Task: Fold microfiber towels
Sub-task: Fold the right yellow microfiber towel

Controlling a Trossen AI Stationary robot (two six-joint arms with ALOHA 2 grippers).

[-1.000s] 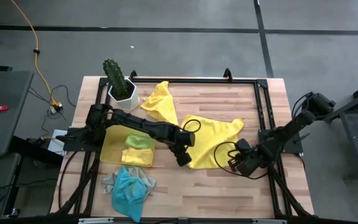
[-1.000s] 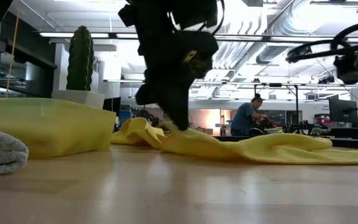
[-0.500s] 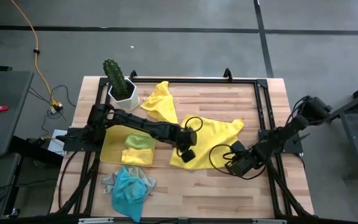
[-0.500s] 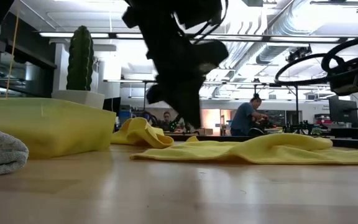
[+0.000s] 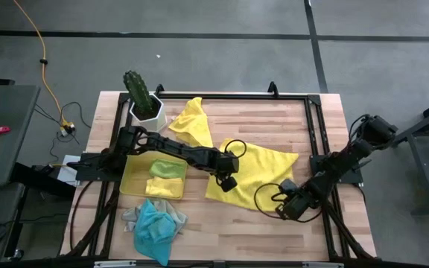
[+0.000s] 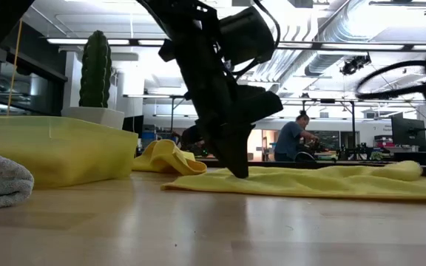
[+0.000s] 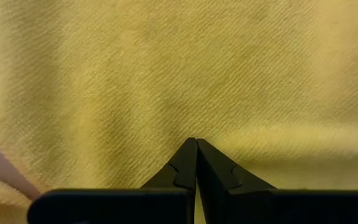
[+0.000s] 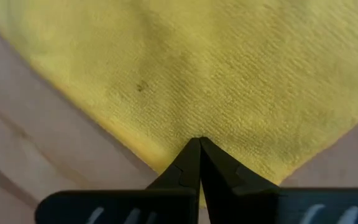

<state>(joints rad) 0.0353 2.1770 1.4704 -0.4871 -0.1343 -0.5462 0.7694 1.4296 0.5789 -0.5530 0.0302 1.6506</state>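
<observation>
A yellow microfiber towel (image 5: pixel 255 170) lay spread almost flat on the middle of the wooden bench (image 5: pixel 274 119). The left gripper (image 5: pixel 227 181) pressed on its near-left part with jaws shut tight, nothing between them. The right gripper (image 5: pixel 290 205) sat at the towel's near-right corner, jaws likewise closed, tips at the cloth's edge. A second yellow towel (image 5: pixel 190 121) lay crumpled toward the far side, beside a cactus (image 5: pixel 137 91) in a white pot (image 5: pixel 147 112). At the left stood a translucent yellow tray (image 5: pixel 132 179) holding a lime green towel (image 5: pixel 165 169). Just in front of it a turquoise towel (image 5: pixel 155 226) was heaped on a grey towel (image 5: pixel 130 217). In the room behind, a person (image 6: pixel 293 140) sat at a desk.
</observation>
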